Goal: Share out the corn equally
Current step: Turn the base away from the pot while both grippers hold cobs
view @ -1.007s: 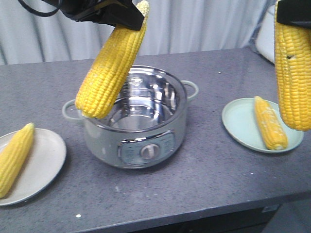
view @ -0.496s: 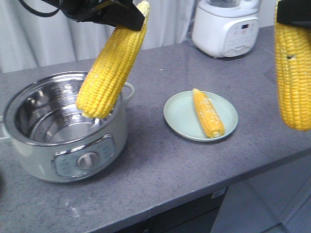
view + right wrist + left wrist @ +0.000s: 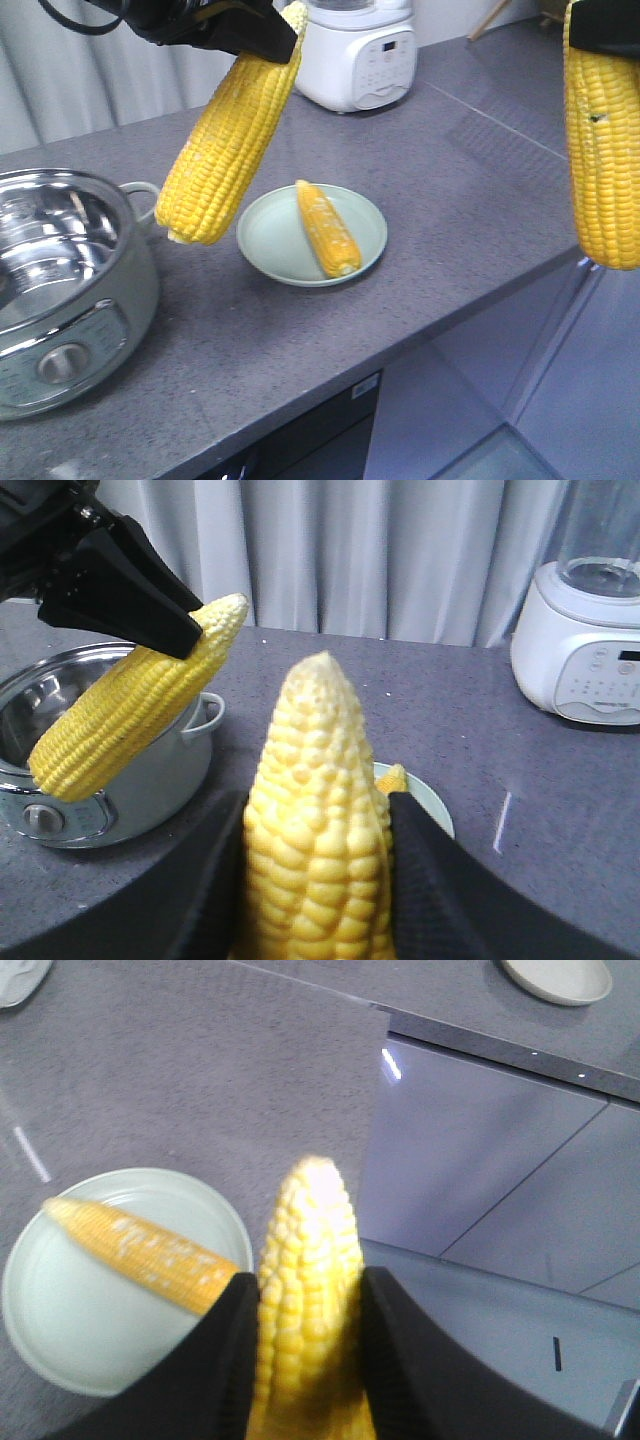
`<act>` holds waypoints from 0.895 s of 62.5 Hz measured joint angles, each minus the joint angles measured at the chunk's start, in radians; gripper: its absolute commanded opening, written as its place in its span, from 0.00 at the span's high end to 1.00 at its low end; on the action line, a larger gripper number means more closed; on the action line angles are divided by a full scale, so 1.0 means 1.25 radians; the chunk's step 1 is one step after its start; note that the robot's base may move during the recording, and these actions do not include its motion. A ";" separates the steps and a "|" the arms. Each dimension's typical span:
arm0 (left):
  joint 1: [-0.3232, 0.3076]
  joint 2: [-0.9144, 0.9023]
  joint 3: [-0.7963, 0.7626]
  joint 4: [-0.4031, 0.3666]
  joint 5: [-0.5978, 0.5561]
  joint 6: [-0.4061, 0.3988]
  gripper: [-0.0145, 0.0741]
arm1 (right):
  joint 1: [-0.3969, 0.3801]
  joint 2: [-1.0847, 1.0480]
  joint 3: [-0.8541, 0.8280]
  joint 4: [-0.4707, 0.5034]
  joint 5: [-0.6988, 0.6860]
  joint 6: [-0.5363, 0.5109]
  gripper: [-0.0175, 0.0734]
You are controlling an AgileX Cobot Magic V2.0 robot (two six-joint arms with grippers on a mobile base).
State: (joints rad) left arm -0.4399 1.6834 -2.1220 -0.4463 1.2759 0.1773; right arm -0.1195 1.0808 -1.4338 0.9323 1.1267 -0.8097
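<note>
Left gripper (image 3: 307, 1295) is clamped on the left cob (image 3: 225, 140) near its pointed tip. The long axis is tilted, with the blunt end down toward the pot (image 3: 60, 300). Right gripper (image 3: 318, 810) is clamped on the right cob (image 3: 603, 150), which hangs near vertical. Below the left gripper, a third cob (image 3: 326, 228) lies flat on the plate (image 3: 265, 245), tip pointing away.

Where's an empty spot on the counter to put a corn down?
Bare counter lies right of the plate out to the counter's edge. The plate's left half is free beside its cob. The gap to the pot is tight.
</note>
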 measured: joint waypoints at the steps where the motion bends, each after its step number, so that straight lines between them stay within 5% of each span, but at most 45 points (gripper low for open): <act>1: 0.000 0.000 0.000 0.000 0.000 0.000 0.85 | 0.000 0.000 0.000 0.000 0.000 0.000 0.81; 56: 0.000 0.000 0.000 0.000 0.000 0.000 0.84 | 0.000 0.000 0.000 0.000 0.000 0.000 0.81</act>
State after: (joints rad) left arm -0.4399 1.6834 -2.1220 -0.4463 1.2759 0.1773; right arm -0.1195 1.0808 -1.4338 0.9323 1.1270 -0.8097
